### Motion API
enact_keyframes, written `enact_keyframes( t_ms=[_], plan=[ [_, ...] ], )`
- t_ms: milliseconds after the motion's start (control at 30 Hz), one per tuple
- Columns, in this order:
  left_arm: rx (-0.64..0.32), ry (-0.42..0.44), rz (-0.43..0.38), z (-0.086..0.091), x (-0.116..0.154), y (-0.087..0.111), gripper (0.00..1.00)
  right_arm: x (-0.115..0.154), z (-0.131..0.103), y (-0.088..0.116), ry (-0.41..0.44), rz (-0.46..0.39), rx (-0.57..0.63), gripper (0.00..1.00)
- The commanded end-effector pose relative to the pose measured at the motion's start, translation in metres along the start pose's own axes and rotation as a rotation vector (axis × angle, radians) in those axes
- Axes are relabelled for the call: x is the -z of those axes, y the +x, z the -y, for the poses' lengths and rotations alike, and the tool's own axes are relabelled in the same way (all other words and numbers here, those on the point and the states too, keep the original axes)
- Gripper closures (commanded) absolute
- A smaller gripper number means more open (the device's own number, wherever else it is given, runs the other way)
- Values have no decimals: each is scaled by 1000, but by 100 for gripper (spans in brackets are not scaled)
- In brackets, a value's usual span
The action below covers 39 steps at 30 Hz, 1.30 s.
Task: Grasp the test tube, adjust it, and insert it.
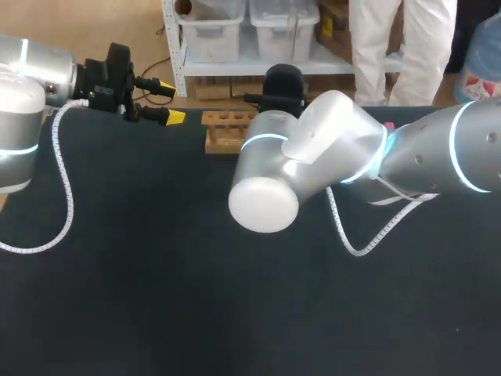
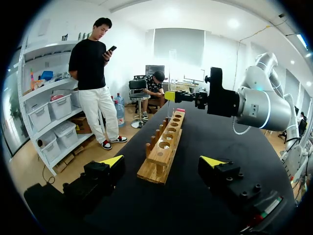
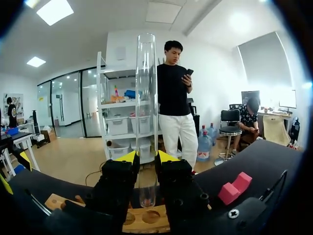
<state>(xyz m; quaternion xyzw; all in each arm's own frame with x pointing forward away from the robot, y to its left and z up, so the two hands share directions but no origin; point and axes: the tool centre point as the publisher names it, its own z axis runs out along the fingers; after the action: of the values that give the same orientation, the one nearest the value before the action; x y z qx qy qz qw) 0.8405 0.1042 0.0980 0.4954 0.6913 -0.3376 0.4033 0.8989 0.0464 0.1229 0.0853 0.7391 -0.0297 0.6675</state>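
Test tube (image 3: 146, 98), clear glass, stands upright in R gripper (image 3: 146, 157), clenched btwn both yellow-tipped fingers at its lower part; most of its length sticks up above them. Its rounded end hangs just over the wooden rack (image 3: 146, 220), near two of the holes; can't tell if it touches the wood. From L wrist view, R gripper (image 2: 183, 96) sits above the rack's far end. Rack (image 1: 227, 129) lies at the far edge of the dark table (image 1: 156, 274), partly hidden behind R arm (image 1: 313, 157) in head view. L gripper (image 1: 171, 102) is released, fingers spread wide w/ nothing btwn them, hanging near the rack's other end. Pink block (image 3: 234, 188) lies on the table just beside the rack.
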Motion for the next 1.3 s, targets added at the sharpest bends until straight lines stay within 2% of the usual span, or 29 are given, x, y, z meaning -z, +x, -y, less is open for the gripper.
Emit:
enact_keyframes(
  t_ms=[33, 667, 1300],
  plan=[
    [0, 1, 0, -1, 0, 0, 0, 7, 3, -2, 1, -4, 6, 100],
    [0, 1, 0, -1, 0, 0, 0, 12, 3, 9, -1, -33, 3, 100],
    [0, 1, 0, -1, 0, 0, 0, 12, 2, 28, -13, -71, -11, 100]
  ],
)
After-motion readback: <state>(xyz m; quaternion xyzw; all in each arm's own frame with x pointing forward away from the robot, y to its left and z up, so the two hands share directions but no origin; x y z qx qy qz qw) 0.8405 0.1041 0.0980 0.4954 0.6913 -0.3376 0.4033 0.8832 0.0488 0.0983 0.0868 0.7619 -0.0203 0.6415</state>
